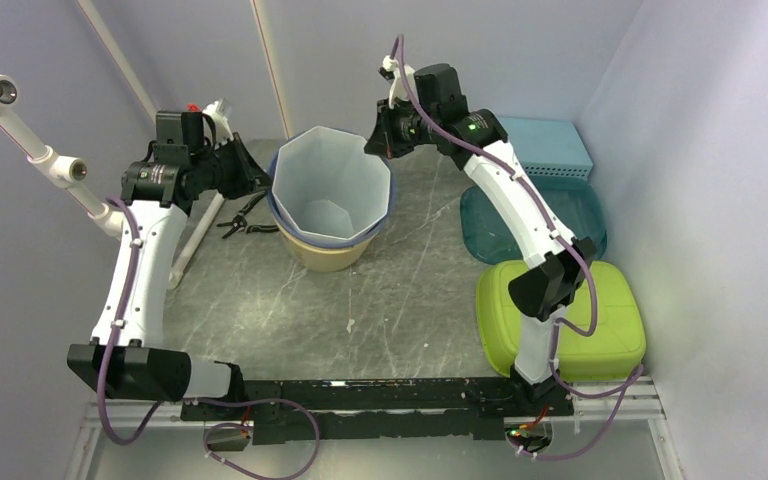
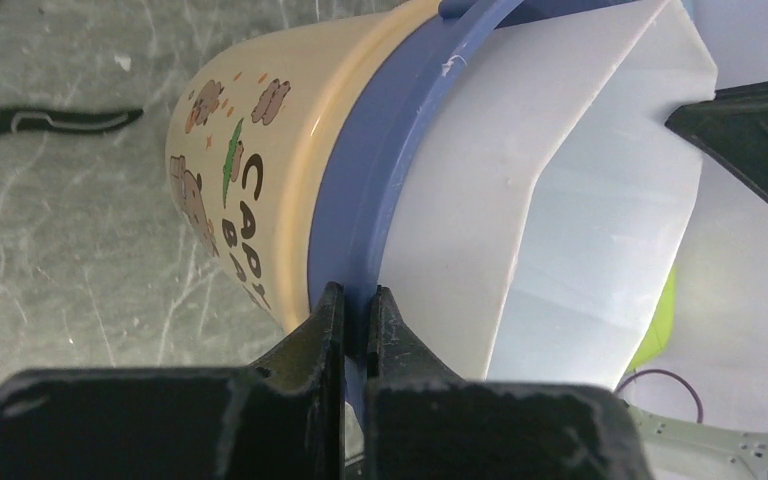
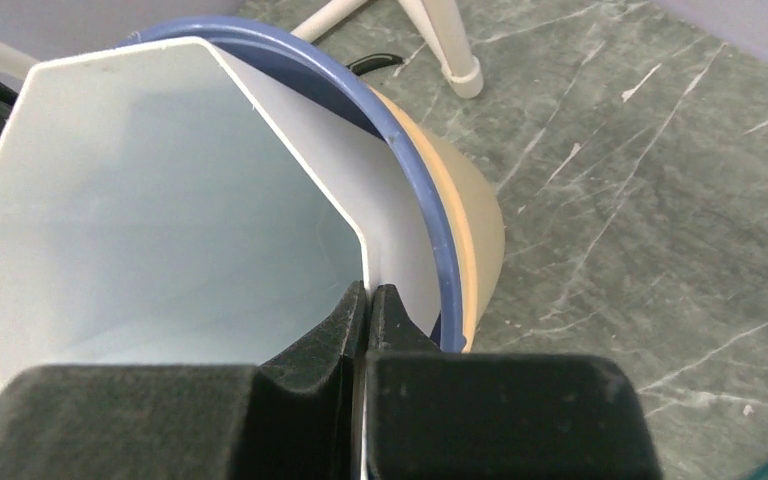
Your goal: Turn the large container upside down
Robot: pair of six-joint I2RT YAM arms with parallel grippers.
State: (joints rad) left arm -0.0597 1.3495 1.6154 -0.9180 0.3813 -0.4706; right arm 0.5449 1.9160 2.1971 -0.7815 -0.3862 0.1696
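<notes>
The large container (image 1: 330,185), a white octagonal bin, stands upright, nested in a tan printed bucket (image 1: 325,255) with a blue rim. My left gripper (image 1: 260,180) is at the bucket's left side. In the left wrist view it (image 2: 358,300) is shut on the blue rim (image 2: 380,170), between the tan bucket wall (image 2: 260,150) and the white container (image 2: 600,180). My right gripper (image 1: 375,145) is at the container's back right edge. In the right wrist view it (image 3: 368,295) is shut on the thin white wall of the container (image 3: 160,220), just inside the bucket (image 3: 475,230).
A black hand tool (image 1: 245,222) and a white pipe (image 1: 195,240) lie left of the bucket. On the right sit a green tub (image 1: 610,300), a teal tray (image 1: 580,215) and a light blue box (image 1: 550,140). Walls close in on both sides.
</notes>
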